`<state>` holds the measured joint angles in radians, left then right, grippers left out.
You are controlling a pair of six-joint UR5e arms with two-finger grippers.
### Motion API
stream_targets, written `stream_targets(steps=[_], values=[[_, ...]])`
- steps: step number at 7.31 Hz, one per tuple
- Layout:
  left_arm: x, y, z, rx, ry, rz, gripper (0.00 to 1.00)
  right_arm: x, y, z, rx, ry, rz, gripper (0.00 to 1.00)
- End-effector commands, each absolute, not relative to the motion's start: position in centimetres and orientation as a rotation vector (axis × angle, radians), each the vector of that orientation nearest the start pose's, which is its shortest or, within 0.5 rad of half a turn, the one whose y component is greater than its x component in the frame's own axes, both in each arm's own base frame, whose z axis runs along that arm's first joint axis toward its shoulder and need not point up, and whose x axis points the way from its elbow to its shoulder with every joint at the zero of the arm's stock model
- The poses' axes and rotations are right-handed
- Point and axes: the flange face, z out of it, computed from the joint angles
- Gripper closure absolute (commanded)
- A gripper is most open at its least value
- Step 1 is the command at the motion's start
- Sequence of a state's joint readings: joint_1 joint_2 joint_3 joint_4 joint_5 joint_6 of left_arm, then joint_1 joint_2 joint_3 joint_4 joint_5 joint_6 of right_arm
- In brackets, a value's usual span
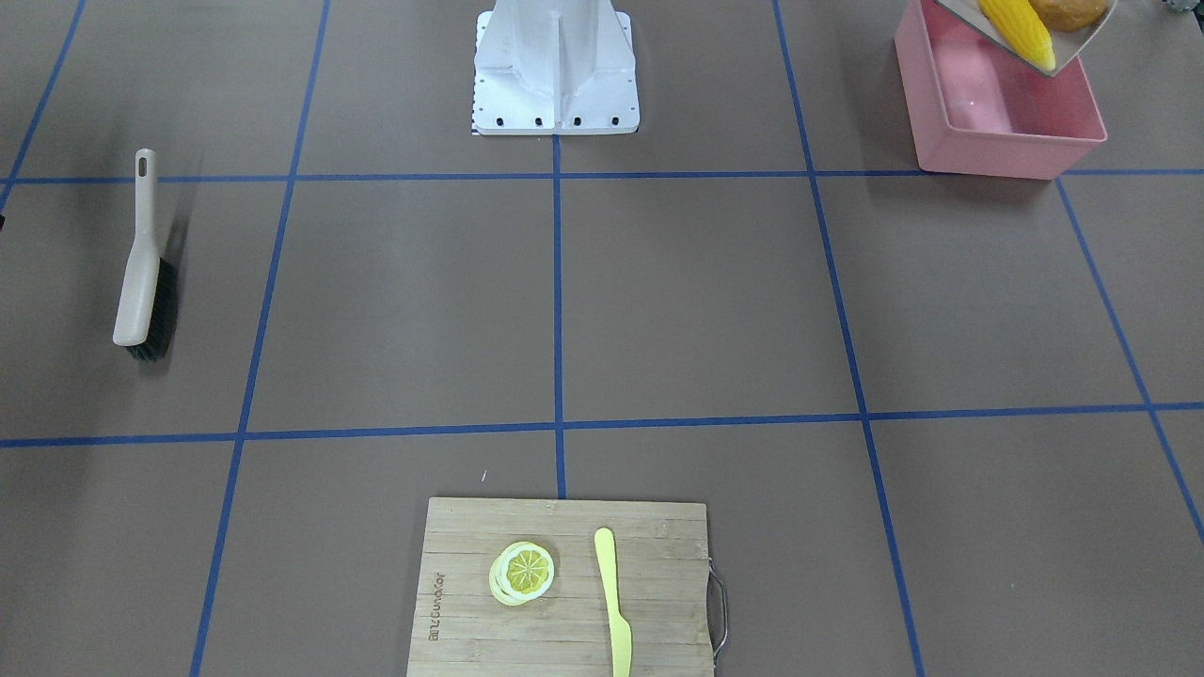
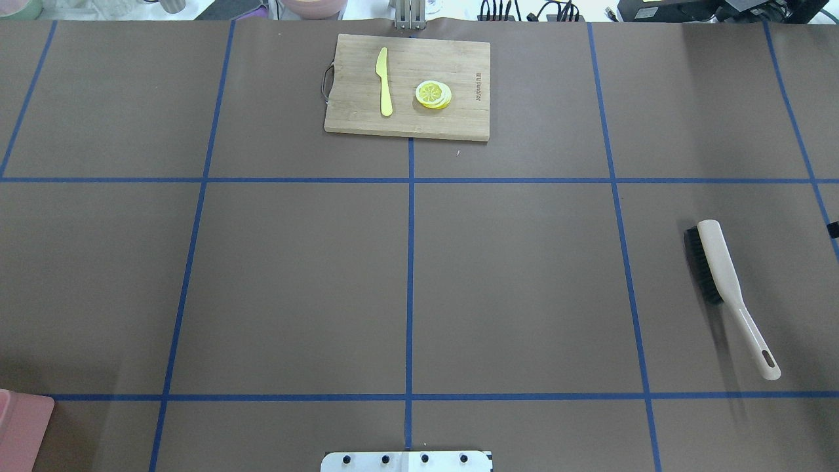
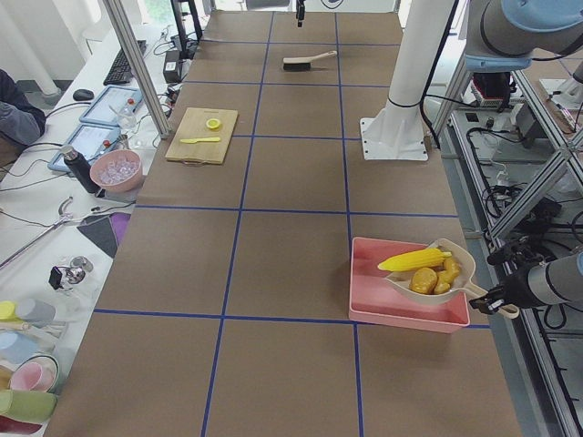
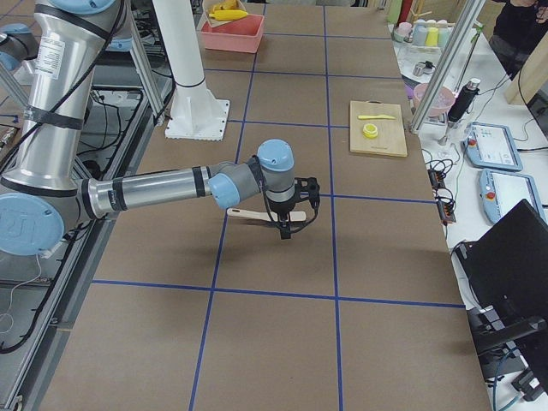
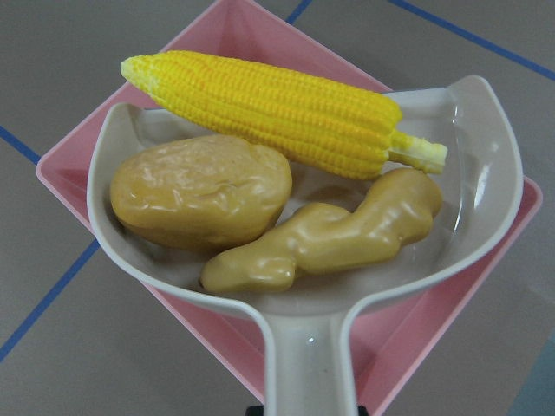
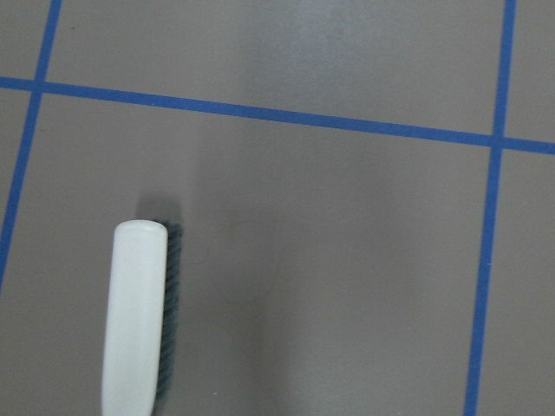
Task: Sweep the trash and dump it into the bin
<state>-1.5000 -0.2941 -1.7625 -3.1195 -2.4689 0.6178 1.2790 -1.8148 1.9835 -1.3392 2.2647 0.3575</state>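
The beige dustpan (image 5: 468, 130) hangs over the pink bin (image 5: 234, 30) with all the trash in it: the yellow corn cob (image 5: 269, 108), the glossy brown potato (image 5: 204, 191) and the tan ginger root (image 5: 329, 234). My left gripper (image 3: 496, 300) is shut on the dustpan handle (image 5: 308, 364). In the front-facing view the corn cob (image 1: 1016, 33) lies toward the dustpan's lip above the bin (image 1: 997, 150). My right gripper (image 4: 287, 227) hovers above the brush (image 4: 248, 213); it is open.
The brush (image 2: 721, 282) lies flat on the table on my right side, apart from the gripper, and also shows in the right wrist view (image 6: 134, 321). A wooden cutting board (image 2: 406, 124) at the far edge carries a lemon slice (image 2: 433, 94) and a yellow knife (image 2: 384, 82).
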Motion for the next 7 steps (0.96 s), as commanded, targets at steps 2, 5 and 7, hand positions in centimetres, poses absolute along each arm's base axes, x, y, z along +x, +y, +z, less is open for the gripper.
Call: stream_targets(steps=[2, 5, 7], values=[[-6.1, 11.3, 64.1, 0.607, 0.737, 1.025, 1.0, -0.4, -41.3, 56.7, 0.077, -0.707, -0.046, 0.0], [-6.3, 13.4, 64.6, 0.559, 0.756, 1.034, 1.0, 1.9, -41.0, 56.9, 0.08, -0.72, -0.03, 0.0], [-7.0, 14.8, 64.9, 0.486, 0.695, 1.081, 1.0, 2.8, -40.0, 59.6, 0.067, -0.748, -0.073, 0.0]])
